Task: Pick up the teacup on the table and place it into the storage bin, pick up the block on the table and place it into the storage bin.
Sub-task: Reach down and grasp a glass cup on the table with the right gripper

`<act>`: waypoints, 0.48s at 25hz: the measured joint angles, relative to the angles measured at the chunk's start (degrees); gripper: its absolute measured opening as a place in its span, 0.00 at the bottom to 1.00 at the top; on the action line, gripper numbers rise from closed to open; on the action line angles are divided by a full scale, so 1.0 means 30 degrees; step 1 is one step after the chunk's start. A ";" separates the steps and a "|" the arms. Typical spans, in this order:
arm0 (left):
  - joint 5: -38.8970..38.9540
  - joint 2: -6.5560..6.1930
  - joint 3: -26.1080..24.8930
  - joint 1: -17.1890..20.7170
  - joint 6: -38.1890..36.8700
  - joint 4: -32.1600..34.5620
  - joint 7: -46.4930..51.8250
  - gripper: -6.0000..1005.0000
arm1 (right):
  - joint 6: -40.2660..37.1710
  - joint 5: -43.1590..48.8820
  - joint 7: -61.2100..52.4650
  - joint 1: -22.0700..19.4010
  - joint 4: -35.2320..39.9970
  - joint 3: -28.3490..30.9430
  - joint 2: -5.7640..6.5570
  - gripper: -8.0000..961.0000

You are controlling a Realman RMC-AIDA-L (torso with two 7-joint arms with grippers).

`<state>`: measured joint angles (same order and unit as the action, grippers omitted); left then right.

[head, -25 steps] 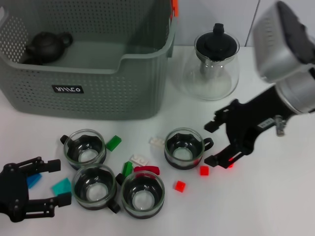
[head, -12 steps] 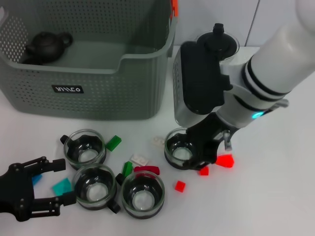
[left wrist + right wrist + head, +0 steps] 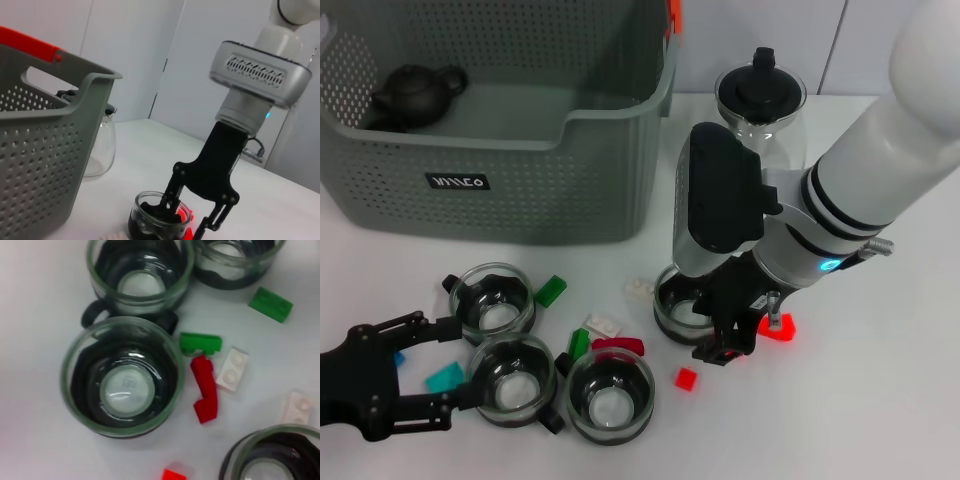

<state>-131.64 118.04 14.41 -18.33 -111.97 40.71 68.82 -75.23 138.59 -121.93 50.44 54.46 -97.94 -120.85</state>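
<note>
Head view: the right hand (image 3: 712, 322) is lowered onto the lone teacup (image 3: 682, 310) mid-counter, below the storage bin (image 3: 520, 190).

Left wrist view: its fingers (image 3: 167, 197) straddle the rim, spread, not gripping. Cup pickup in hand; next, pinch and lift.

Left hand (image 3: 430, 368) spread, idle near the counter's near-left edge.

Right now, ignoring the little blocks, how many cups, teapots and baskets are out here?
Teacups: 4
Teapots: 2, a dark teapot in the bin, a glass teapot on the table
Storage bin: 1
Total: 7
</note>
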 joint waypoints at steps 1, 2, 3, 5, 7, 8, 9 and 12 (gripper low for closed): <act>-0.0002 -0.0001 -0.0001 -0.0013 0.0002 -0.0006 0.0001 0.90 | 0.0183 0.0000 -0.0038 0.0001 -0.0165 -0.0005 -0.0001 0.56; -0.0004 0.0000 0.0000 -0.0015 0.0002 -0.0013 0.0001 0.90 | 0.0284 -0.0015 -0.0049 0.0000 -0.0226 -0.0003 0.0000 0.55; -0.0006 -0.0001 -0.0001 -0.0015 0.0003 -0.0019 0.0001 0.90 | 0.0330 -0.0067 -0.0046 -0.0017 -0.0270 0.0015 0.0001 0.53; -0.0007 -0.0001 -0.0001 -0.0014 0.0003 -0.0020 0.0001 0.90 | 0.0303 -0.0226 -0.0037 -0.0052 -0.0272 0.0087 0.0032 0.49; -0.0007 -0.0001 -0.0001 -0.0013 0.0003 -0.0020 0.0001 0.90 | 0.0210 -0.0308 -0.0048 -0.0075 -0.0231 0.0166 0.0088 0.46; -0.0008 -0.0001 -0.0001 -0.0013 0.0003 -0.0019 0.0002 0.90 | 0.0156 -0.0320 -0.0060 -0.0083 -0.0181 0.0241 0.0100 0.42; -0.0008 -0.0001 -0.0001 -0.0013 0.0004 -0.0019 0.0001 0.90 | 0.0067 -0.0343 -0.0065 -0.0088 -0.0142 0.0337 0.0115 0.38; -0.0008 -0.0001 0.0000 -0.0013 0.0003 -0.0014 0.0002 0.90 | -0.0465 -0.0467 0.0006 -0.0027 -0.0142 0.0740 0.0134 0.28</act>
<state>-131.66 118.04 14.41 -18.37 -111.96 40.67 68.82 -76.62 137.19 -121.91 50.35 54.03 -95.71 -120.45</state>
